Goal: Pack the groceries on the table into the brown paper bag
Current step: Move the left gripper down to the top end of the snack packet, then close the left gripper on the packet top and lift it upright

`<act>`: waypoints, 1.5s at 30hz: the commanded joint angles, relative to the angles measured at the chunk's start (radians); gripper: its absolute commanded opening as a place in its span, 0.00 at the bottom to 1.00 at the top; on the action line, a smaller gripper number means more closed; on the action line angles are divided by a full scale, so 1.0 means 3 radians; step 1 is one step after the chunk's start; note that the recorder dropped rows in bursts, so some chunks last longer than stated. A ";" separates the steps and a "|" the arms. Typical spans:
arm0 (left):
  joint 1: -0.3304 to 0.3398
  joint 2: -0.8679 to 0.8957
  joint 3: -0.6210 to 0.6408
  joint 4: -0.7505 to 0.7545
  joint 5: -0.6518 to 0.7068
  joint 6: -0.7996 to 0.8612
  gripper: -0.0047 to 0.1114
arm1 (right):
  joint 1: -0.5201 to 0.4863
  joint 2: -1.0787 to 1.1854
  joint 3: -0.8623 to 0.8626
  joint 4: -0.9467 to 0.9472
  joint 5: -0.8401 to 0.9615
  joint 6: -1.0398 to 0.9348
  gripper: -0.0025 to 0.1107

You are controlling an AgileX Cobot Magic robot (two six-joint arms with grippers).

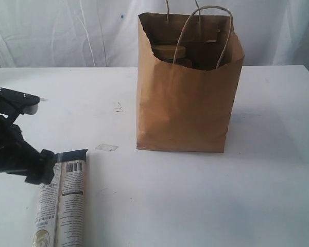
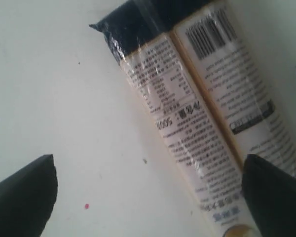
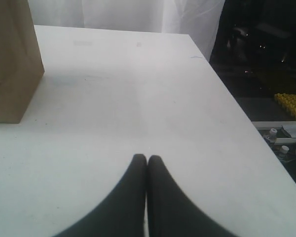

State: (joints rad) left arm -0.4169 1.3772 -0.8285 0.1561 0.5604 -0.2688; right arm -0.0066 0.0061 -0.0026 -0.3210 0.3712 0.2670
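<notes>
The brown paper bag [image 1: 185,103] stands upright in the middle of the table [image 1: 257,195], and a yellow-lidded jar [image 1: 169,51] shows inside its open top. The long printed packet [image 1: 62,200] lies flat at the front left, dark end towards the bag. My left arm [image 1: 13,149] hangs over that dark end. In the left wrist view my left gripper [image 2: 149,158] is open just above the table, the packet [image 2: 187,113] running under one finger [image 2: 274,197], with nothing gripped. My right gripper [image 3: 147,157] is shut and empty over bare table, right of the bag [image 3: 12,59].
A small clear scrap [image 1: 107,147] and a tiny white bit [image 1: 118,108] lie left of the bag. The table's right edge [image 3: 237,106] drops off to dark clutter with a yellow block [image 3: 292,103]. White curtain hangs behind.
</notes>
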 commanded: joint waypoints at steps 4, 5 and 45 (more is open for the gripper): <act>-0.0013 0.0295 0.0002 -0.0043 -0.0611 -0.0773 0.94 | -0.0005 -0.0020 0.0009 -0.0016 -0.0006 0.0008 0.02; -0.0013 0.0368 -0.0005 -0.0088 -0.0673 -0.0850 0.94 | -0.0005 -0.0020 0.0009 -0.0016 -0.0006 0.0008 0.02; -0.0013 0.1419 -0.0193 -0.0220 -0.0929 -0.1100 0.83 | -0.0005 -0.0020 0.0009 -0.0016 -0.0006 -0.0006 0.02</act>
State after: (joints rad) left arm -0.4169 1.7605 -0.8997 0.1005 0.2068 -0.5910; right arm -0.0066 0.0061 -0.0026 -0.3210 0.3712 0.2670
